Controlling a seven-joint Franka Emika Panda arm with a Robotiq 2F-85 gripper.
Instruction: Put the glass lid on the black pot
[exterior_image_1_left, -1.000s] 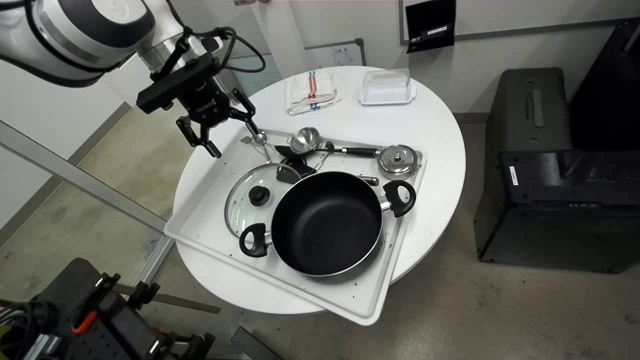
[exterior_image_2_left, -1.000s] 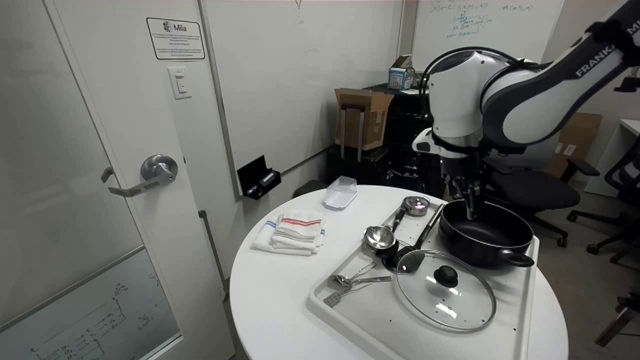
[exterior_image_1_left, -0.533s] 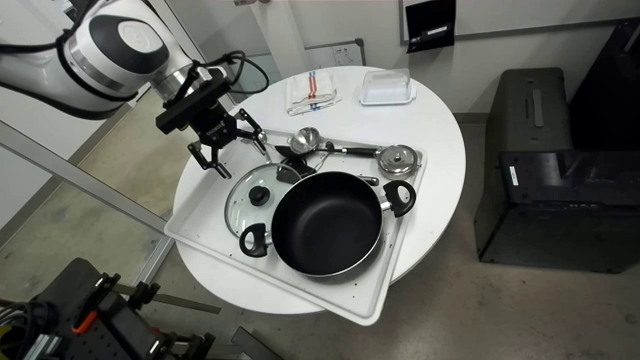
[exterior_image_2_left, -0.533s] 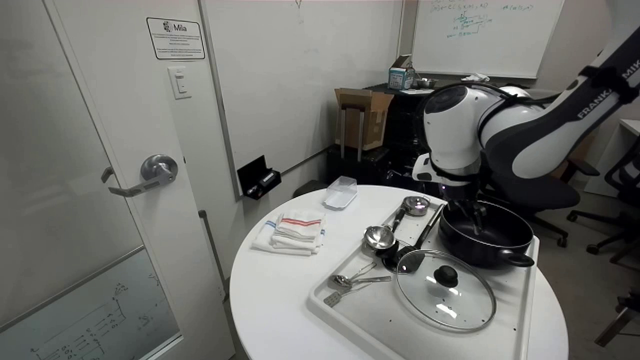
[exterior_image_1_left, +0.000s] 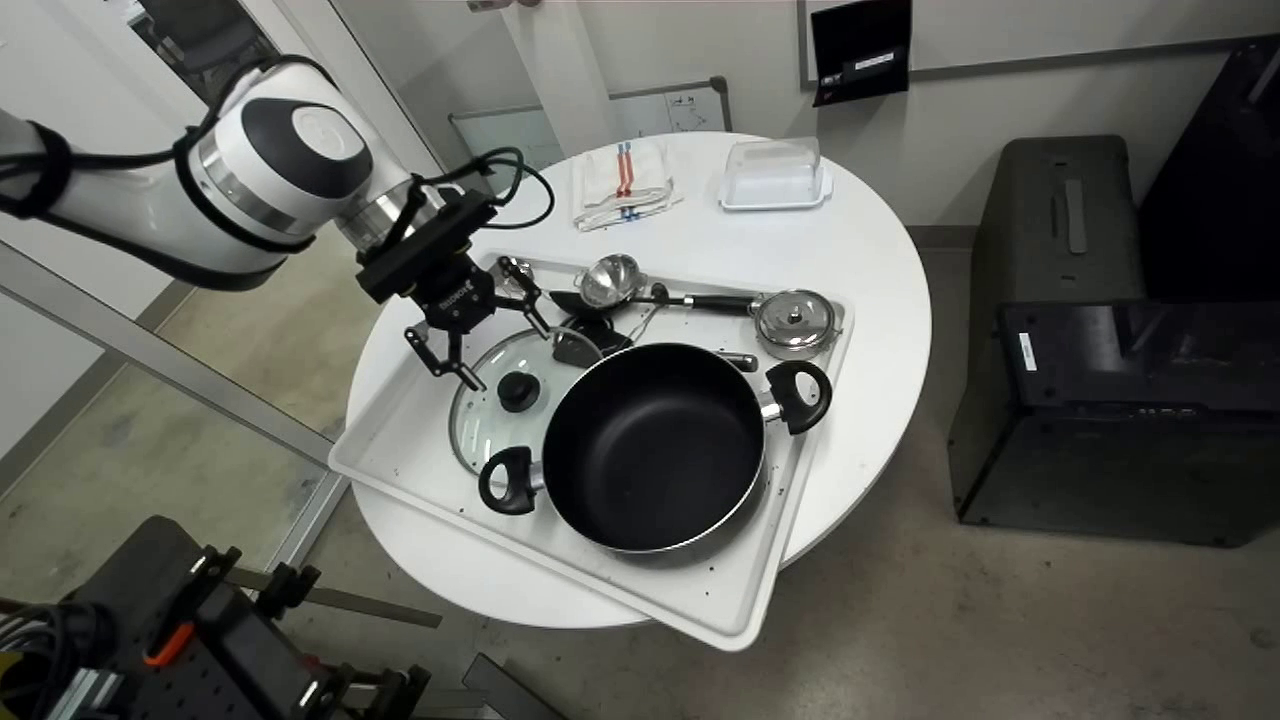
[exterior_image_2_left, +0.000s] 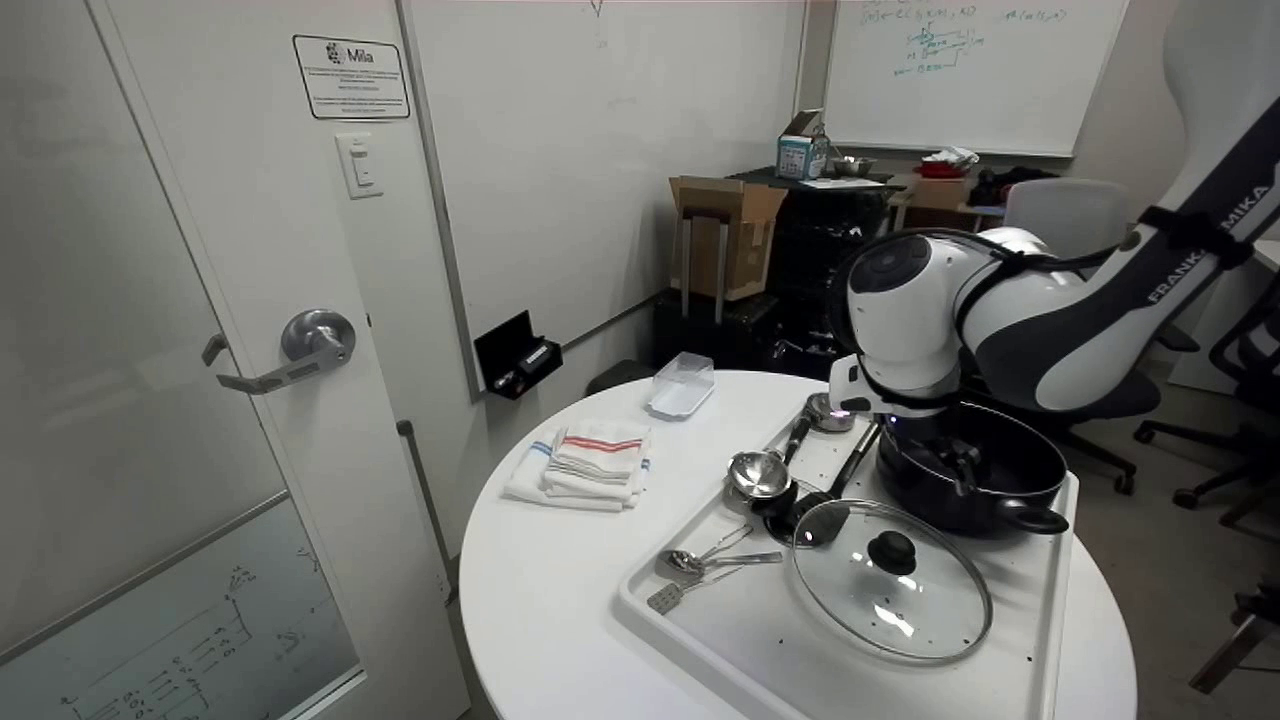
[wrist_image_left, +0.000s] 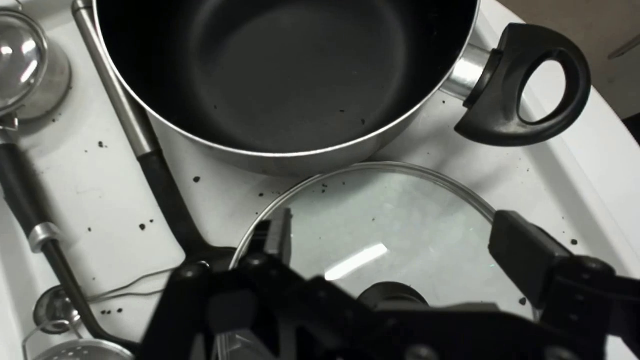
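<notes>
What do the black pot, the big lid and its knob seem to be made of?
The black pot looks like coated metal: matte within, its rim bright silver. The big lid is probably glass: glossy, with the tray showing through. Its knob may be plastic: smooth, black.

Lid (exterior_image_2_left: 880, 595) just beside pot (exterior_image_1_left: 655, 447), both on tray (exterior_image_2_left: 745, 622).

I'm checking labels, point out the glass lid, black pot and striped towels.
Glass lid (exterior_image_2_left: 891, 552), in an exterior view: black knob.
Black pot (wrist_image_left: 295, 75), in the wrist view: inside floor.
Striped towels (exterior_image_2_left: 598, 461), in an exterior view: top layer.
</notes>
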